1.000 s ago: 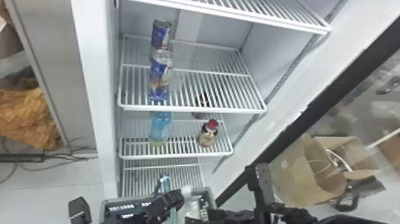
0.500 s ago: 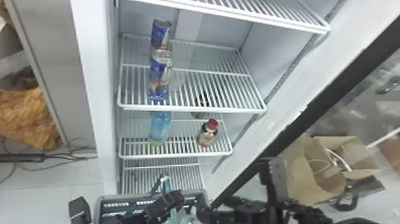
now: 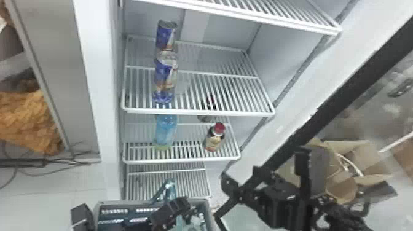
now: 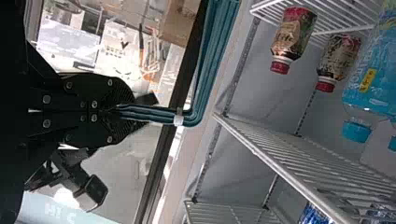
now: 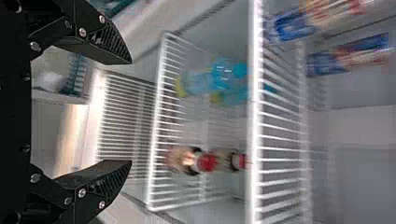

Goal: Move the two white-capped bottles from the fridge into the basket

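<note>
My left gripper (image 3: 183, 203) stands over the grey basket (image 3: 132, 201); the left wrist view shows the same gripper (image 4: 135, 113) closed around the basket's teal handle (image 4: 161, 116). Inside the basket lies something clear and whitish (image 3: 195, 221), partly behind the left gripper; its cap cannot be made out. To the right of the basket, beside the fridge's lower shelves, is my right gripper (image 3: 266, 181). In the right wrist view this gripper (image 5: 130, 113) has its fingers wide apart with nothing between them, facing the shelves.
Blue cans (image 3: 166, 75) stand on the fridge's middle shelf (image 3: 196, 113). Below them are a teal-capped blue bottle (image 3: 166, 132) and a red-capped bottle (image 3: 215, 138). The dark door edge (image 3: 335, 92) slants along the right, with a cardboard bag (image 3: 353, 159) beyond it.
My right gripper has risen from the basket's right side, up and to the right, towards the shelves. The left gripper keeps its hold on the handle; the basket has shifted slightly.
</note>
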